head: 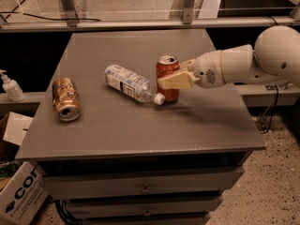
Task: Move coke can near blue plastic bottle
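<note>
Nearest, at the lower left, a cardboard box (16, 198) with dark lettering is sitting beside the stacked drawers (145, 189) that are forming the front of the grey table (140, 135). On the table's left side a gold-brown can (65, 99) is lying on its side, its open top facing the front edge, well apart from the other things. Towards the middle the blue plastic bottle (129, 82) is lying on its side at a slant, its base pointing to the back left and its white cap pointing to the front right. The coke can (166, 68) is standing upright just beside that cap, on its right, silver top up. I cannot tell whether cap and can are touching. The gripper (171, 76) is reaching in from the right at the end of the white arm (234, 64) and is opening around the coke can: one of its cream fingers (177, 80) is reaching across the can's front, the other is showing only partly behind it. Off the table to the left, a white pump bottle (10, 86) is standing on a low ledge. Farthest back, metal frame posts (190, 3) are rising behind the table's rear edge
</note>
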`<action>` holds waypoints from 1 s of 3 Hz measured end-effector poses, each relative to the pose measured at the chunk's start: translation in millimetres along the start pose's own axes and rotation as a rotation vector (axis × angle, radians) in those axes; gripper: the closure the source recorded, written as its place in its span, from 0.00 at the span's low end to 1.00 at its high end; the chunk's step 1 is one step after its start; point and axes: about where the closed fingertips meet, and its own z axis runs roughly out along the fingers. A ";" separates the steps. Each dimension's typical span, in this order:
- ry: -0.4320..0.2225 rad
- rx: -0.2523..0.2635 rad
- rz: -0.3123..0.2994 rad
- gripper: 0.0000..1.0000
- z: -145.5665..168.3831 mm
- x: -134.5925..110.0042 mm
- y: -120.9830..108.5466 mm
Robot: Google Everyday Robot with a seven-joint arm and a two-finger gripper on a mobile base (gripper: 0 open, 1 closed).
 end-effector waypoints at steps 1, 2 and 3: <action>0.004 -0.005 0.016 0.36 -0.8 4.4 2.2; 0.005 -0.006 0.029 0.12 -2.0 7.5 3.4; 0.003 -0.006 0.037 0.00 -3.7 9.1 4.1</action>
